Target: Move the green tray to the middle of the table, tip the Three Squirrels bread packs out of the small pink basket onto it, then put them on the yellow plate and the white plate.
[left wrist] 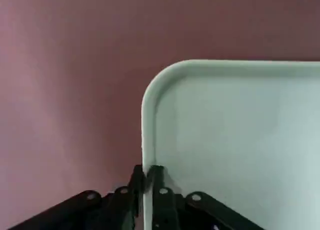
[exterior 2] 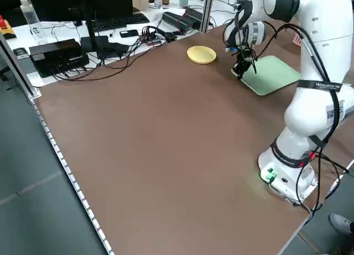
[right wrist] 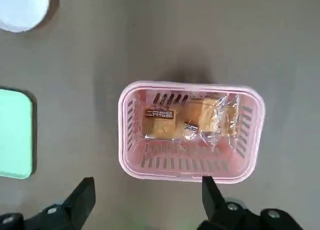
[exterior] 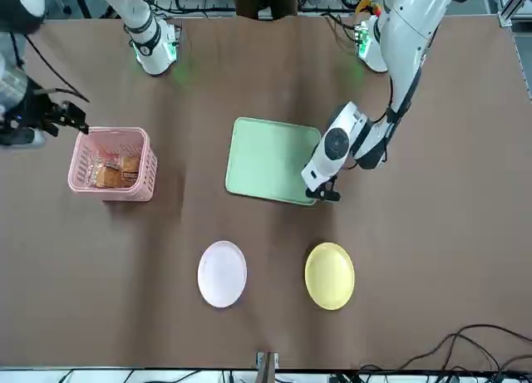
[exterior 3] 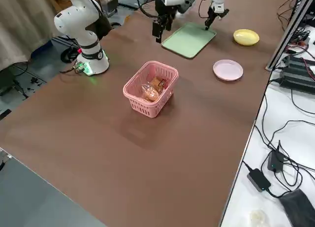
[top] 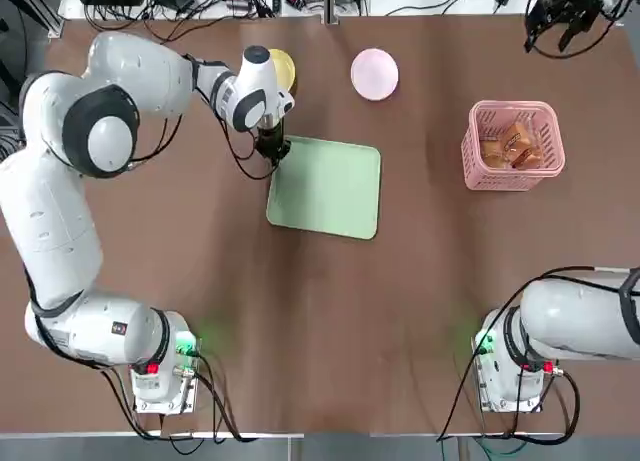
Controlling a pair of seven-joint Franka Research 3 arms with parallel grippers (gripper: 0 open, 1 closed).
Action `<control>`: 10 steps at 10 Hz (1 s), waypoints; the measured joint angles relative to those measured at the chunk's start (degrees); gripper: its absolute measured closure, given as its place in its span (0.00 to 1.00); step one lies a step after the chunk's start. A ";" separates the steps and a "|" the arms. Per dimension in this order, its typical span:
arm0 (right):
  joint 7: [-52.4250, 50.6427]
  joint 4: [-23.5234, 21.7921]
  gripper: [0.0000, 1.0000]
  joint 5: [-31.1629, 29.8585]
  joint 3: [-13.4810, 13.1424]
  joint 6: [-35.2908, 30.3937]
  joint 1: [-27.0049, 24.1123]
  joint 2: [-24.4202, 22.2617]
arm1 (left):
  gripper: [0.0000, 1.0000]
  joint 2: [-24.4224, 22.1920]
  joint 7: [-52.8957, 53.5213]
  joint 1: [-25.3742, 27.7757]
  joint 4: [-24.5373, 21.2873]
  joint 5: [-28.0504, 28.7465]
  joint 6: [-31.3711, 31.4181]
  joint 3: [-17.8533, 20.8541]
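The green tray [top: 325,186] lies flat on the table [top: 330,311], a little left of its middle. My left gripper [top: 272,149] is at the tray's far left corner; in the left wrist view its fingers [left wrist: 155,176] pinch the rim from both sides. The small pink basket [top: 510,108] stands upright at the right with the Three Squirrels bread packs [right wrist: 190,122] inside. My right gripper [right wrist: 147,200] hangs open high above the basket, holding nothing. The yellow plate [exterior: 330,275] and the white plate [exterior: 222,272] sit side by side at the table's far edge.
The left arm's wrist partly covers the yellow plate [top: 285,69] in the top view. Cables and electronics [exterior 2: 83,45] crowd the bench beyond the table's far edge. Bare tabletop lies between the tray and the basket.
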 joint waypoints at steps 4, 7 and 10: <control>0.45 -14.39 0.07 -0.01 0.11 15.38 3.00 -0.30 | 0.20 -2.65 -0.30 5.95 5.98 -0.52 -2.46 0.14; 1.95 -19.05 0.09 -0.01 0.17 18.34 4.46 -0.56 | 0.00 -13.58 0.00 13.04 12.83 -4.02 -12.65 0.20; 5.96 -23.44 0.09 -0.01 0.23 24.99 6.89 -0.58 | 0.00 -17.94 0.20 16.28 21.72 -5.12 -19.65 0.90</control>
